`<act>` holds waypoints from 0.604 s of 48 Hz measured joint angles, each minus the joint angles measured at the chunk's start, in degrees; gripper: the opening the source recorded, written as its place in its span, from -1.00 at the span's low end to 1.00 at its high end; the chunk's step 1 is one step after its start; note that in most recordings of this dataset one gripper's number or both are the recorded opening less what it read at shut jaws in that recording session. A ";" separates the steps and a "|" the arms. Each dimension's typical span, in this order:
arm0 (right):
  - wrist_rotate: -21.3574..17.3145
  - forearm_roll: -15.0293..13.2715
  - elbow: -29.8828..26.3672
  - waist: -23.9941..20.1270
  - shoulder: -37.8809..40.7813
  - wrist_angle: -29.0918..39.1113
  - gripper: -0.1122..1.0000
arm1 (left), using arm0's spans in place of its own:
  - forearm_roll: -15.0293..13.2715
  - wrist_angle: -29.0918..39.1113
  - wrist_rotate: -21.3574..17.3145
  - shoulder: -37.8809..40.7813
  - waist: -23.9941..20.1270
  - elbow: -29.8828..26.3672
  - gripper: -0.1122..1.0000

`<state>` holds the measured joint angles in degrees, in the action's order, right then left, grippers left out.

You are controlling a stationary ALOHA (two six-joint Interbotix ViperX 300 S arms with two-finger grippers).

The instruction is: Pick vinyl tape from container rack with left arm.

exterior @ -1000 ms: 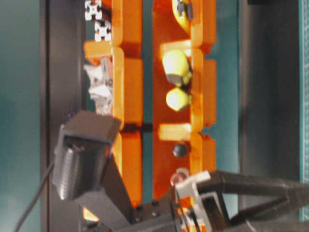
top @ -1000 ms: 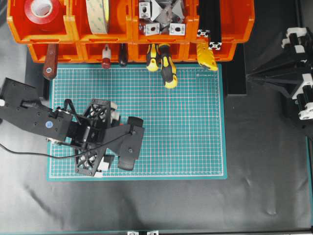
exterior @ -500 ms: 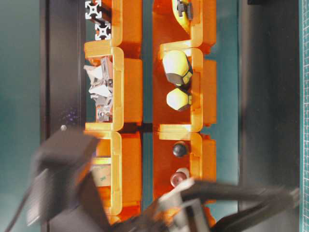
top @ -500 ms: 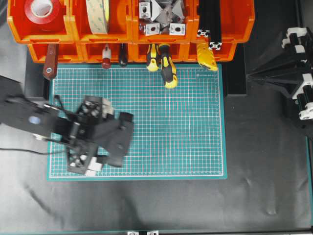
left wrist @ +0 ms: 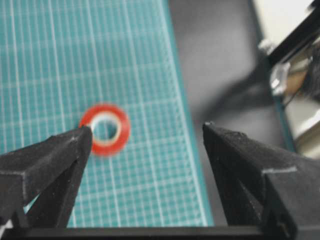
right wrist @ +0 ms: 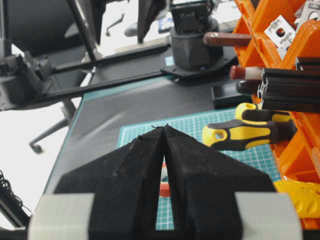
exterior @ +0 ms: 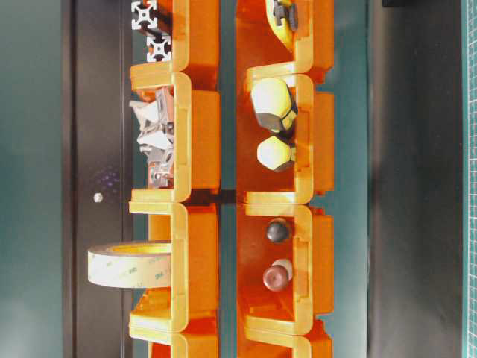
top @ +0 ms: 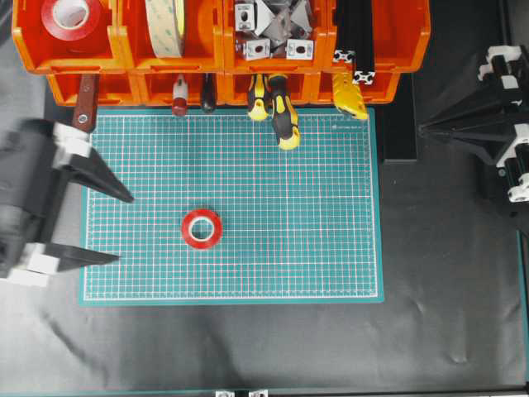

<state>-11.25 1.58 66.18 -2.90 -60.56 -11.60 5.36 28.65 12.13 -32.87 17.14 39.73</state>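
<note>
One small red vinyl tape (top: 202,228) roll with a white core lies flat on the green mat, apart from both grippers. A larger red roll (top: 70,16) sits in the top-left bin of the orange container rack (top: 198,64). My left gripper (top: 118,229) hangs at the mat's left edge, open wide and empty, its fingers pointing at the roll on the mat. In the left wrist view that roll (left wrist: 122,131) lies ahead, just beyond the left fingertip (left wrist: 82,137), while the gripper (left wrist: 147,127) holds nothing. My right gripper (top: 421,128) is parked at the far right, shut (right wrist: 164,127).
A cream tape roll (top: 165,25) stands on edge in the second bin (exterior: 127,265). Yellow-black screwdrivers (top: 281,112) stick out of the lower bins over the mat's (top: 314,248) far edge. Metal brackets (top: 273,29) and black profiles (top: 355,41) fill the other bins.
The left arm has pulled back leftward from over the mat, uncovering the small red roll lying there. It has also left the table-level view. The right arm has not moved.
</note>
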 measured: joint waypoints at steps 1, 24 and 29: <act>0.00 -0.09 0.00 0.00 0.00 0.00 -0.80 | -0.09 -0.70 0.00 -0.88 0.09 0.53 0.73; 0.00 0.00 0.00 0.00 -0.35 0.18 -0.80 | -0.09 -6.33 0.26 -19.60 0.00 8.79 0.69; 0.00 -0.09 0.00 -0.09 -0.35 0.18 -0.80 | -0.09 -7.38 0.26 -21.80 -0.26 9.58 0.69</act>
<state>-11.25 1.49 66.18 -2.99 -60.91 -11.43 5.27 21.27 12.39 -54.67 16.88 49.31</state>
